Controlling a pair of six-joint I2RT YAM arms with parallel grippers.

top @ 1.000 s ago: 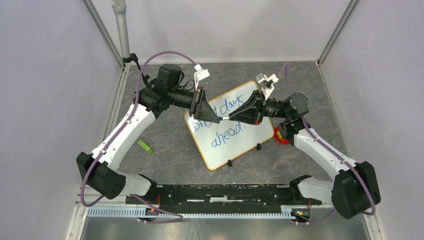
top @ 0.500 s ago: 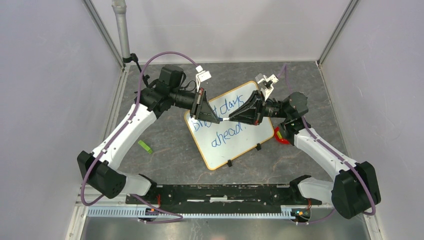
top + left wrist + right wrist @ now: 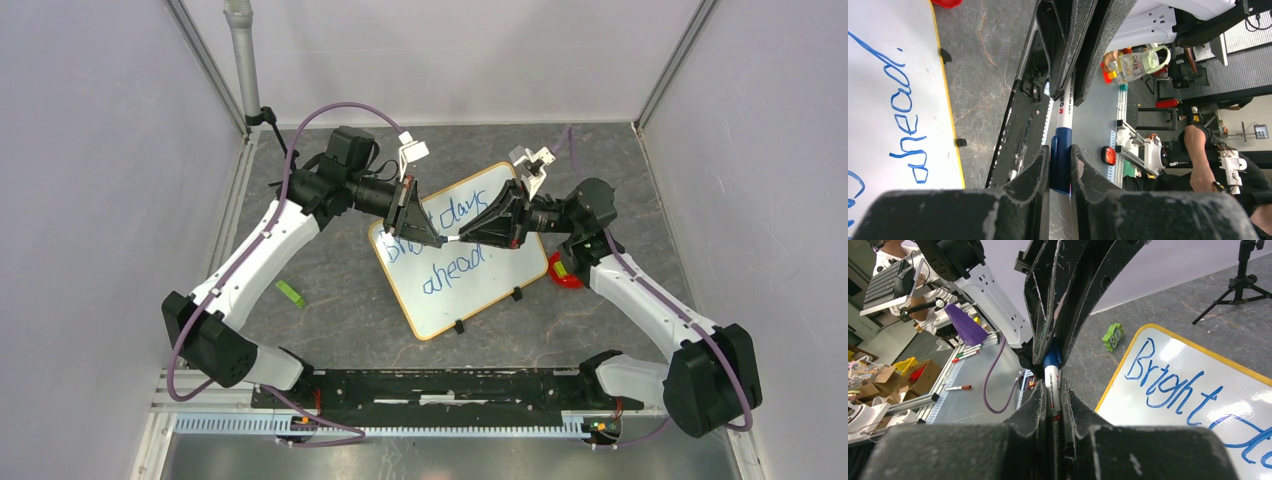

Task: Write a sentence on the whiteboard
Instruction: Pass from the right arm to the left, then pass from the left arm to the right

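Note:
The whiteboard [image 3: 470, 300] lies tilted on the table with the sentence [image 3: 455, 255] "Bright days ahead." on it in blue. Both grippers meet tip to tip high above it. My left gripper [image 3: 437, 240] is shut on the blue cap [image 3: 1062, 160] of a marker. My right gripper [image 3: 462, 238] is shut on the marker's white barrel [image 3: 1052, 382]. The cap [image 3: 1051, 360] sits on the barrel's end. The left wrist view shows "ahead." [image 3: 903, 115] on the board [image 3: 868, 60]. The right wrist view shows "Bright" [image 3: 1168, 385] on the board [image 3: 1238, 390].
A small green block [image 3: 290, 292] lies on the table left of the board and shows in the right wrist view [image 3: 1113, 336]. A red object [image 3: 566, 275] sits at the board's right edge, under the right arm. Walls close in the table on three sides.
The left arm's elbow and wrist have shifted slightly right and away. Both grippers stay joined on the marker over the board.

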